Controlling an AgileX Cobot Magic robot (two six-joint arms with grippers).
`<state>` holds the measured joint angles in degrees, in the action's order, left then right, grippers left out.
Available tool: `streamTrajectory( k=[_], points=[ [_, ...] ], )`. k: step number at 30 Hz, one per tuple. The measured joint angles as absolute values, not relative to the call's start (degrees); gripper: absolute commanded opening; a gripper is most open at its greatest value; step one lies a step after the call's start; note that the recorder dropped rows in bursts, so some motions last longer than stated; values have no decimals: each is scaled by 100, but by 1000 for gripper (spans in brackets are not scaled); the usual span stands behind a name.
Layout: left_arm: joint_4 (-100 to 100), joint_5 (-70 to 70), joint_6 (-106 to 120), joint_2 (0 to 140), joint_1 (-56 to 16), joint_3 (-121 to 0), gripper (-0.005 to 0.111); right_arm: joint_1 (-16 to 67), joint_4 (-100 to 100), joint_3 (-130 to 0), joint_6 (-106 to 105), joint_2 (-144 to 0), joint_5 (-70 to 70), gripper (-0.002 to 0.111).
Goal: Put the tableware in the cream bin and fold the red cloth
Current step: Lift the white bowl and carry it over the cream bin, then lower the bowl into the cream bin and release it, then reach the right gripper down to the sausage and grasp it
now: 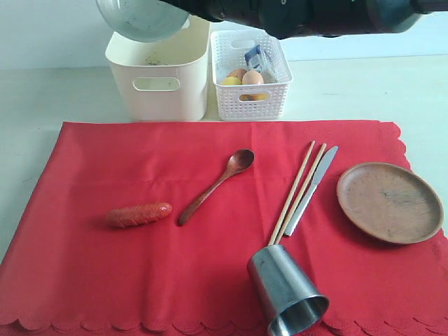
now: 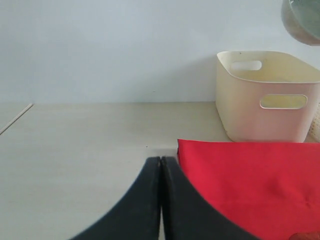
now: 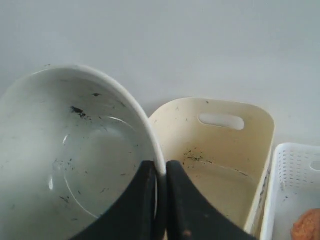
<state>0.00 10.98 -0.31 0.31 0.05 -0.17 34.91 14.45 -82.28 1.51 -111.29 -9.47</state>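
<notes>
Tableware on red cloth [image 1: 84,280], nearest first: steel cup [image 1: 287,294] tipped on its side, then wooden spoon [image 1: 217,185], chopsticks [image 1: 297,192], knife [image 1: 311,189] and wooden plate [image 1: 389,201], none yet binned. Farther back, above cream bin [image 1: 161,84]: pale green bowl [image 1: 143,17], tilted, rim pinched by clenched right end effector [image 3: 161,167]. Step in hand, by judgement: binning the bowl. Next: lower it inside the walls, then release. Left end effector [image 2: 161,162] closed on nothing, over bare table [image 2: 75,150] beside the cloth corner. Shown by right wrist: dark specks in bowl and bin, perhaps crumbs. Shown by exterior only: the remaining pieces.
</notes>
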Motion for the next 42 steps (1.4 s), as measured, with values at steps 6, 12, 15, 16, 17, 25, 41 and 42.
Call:
streamTrajectory(
  k=[6, 12, 15, 16, 17, 25, 41, 42],
  points=[
    [0, 1098, -31, 31, 5, -17, 2, 3491, 1878, -8687, 151, -11780, -874, 0],
    [0, 1098, -31, 31, 5, -17, 2, 3491, 2545, -8687, 151, -12008, -1189, 35],
    [0, 1098, -31, 31, 5, -17, 2, 3491, 2620, -8703, 149, -12017, -1291, 53],
    [0, 1098, -31, 31, 5, -17, 2, 3491, 2620, -8714, 138, -12017, -1291, 57],
    [0, 1098, -31, 31, 5, -17, 2, 3491, 2633, -8714, 111, -12017, -1291, 60],
    [0, 1098, -31, 31, 5, -17, 2, 3491, 2625, -8714, -77, -11992, -695, 65],
    [0, 1098, -31, 31, 5, -17, 2, 3491, 2258, -8714, -1399, -10921, 2091, 20],
    [0, 1098, -31, 31, 5, -17, 2, 3491, 2258, -8714, -1475, -10856, 2254, 16]
  ],
)
